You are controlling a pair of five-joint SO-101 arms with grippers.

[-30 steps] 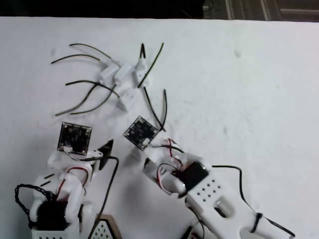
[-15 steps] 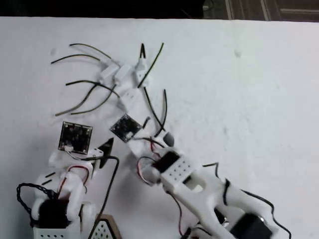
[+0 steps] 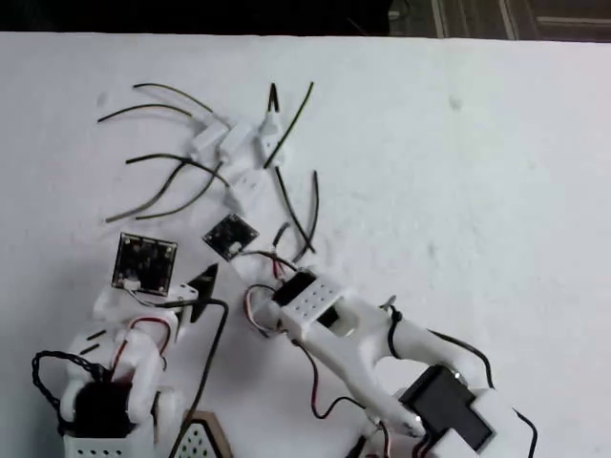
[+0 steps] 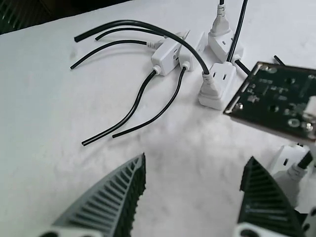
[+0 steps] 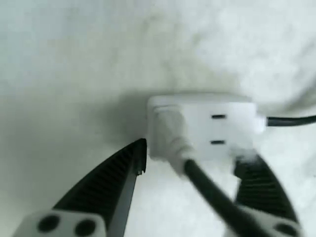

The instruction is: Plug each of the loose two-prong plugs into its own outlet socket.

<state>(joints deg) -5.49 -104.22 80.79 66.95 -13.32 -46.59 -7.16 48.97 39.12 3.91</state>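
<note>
left claw (image 4: 195,163) wide | right claw (image 5: 192,158) wide, astride outlet socket (image 5: 217,123), maybe touching

White outlet sockets (image 4: 165,52), black cords (image 4: 131,111), white table (image 4: 44,103)

You are looking down on a white desk (image 3: 516,143) that is taking up nearly all of the high view, with soft, even light falling across its faintly mottled surface. Beyond its far edge a dark strip (image 3: 191,14) is running, and pale lines are crossing a grey patch (image 3: 496,17) at the far right.
</note>
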